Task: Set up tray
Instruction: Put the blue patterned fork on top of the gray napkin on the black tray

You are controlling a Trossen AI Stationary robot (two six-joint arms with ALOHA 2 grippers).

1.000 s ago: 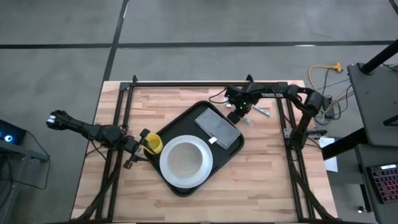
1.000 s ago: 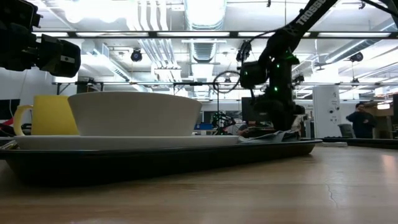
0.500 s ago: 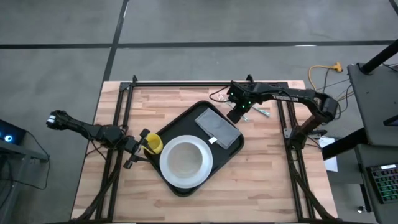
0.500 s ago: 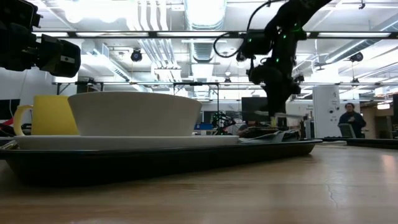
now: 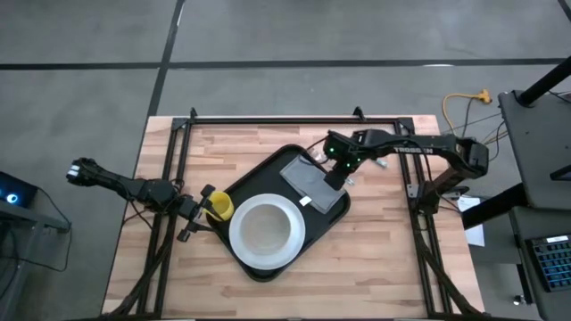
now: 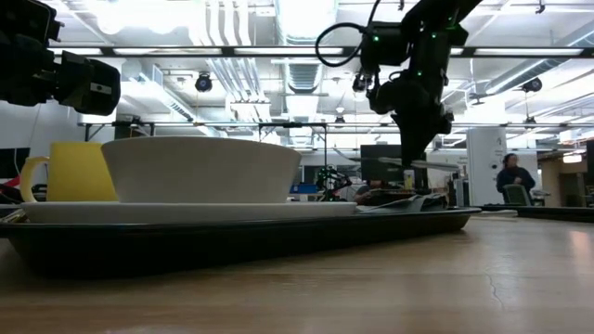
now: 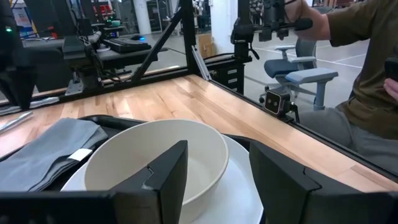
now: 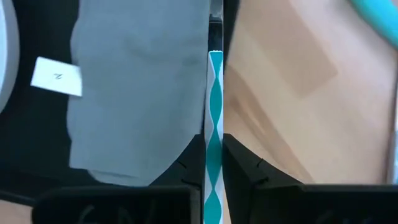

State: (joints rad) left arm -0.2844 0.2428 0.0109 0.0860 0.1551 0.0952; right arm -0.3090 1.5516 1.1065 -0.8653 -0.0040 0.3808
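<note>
Since a second ago, the right gripper (image 5: 332,175) has swung from the bare wood to the tray's (image 5: 259,175) far right edge, clenched on one teal-and-white patterned utensil handle (image 8: 214,140). Mid-table, the black tray holds one white plate (image 5: 239,248) carrying one bowl (image 5: 265,229), one yellow mug (image 5: 219,207), one grey napkin (image 5: 312,185). The left gripper (image 5: 198,212) waits with its fingers spread by the mug.

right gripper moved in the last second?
Yes. In the high view the right gripper has come off the bare wood beside the tray and now sits over its edge by the grey napkin, shut on a teal-patterned utensil.
</note>
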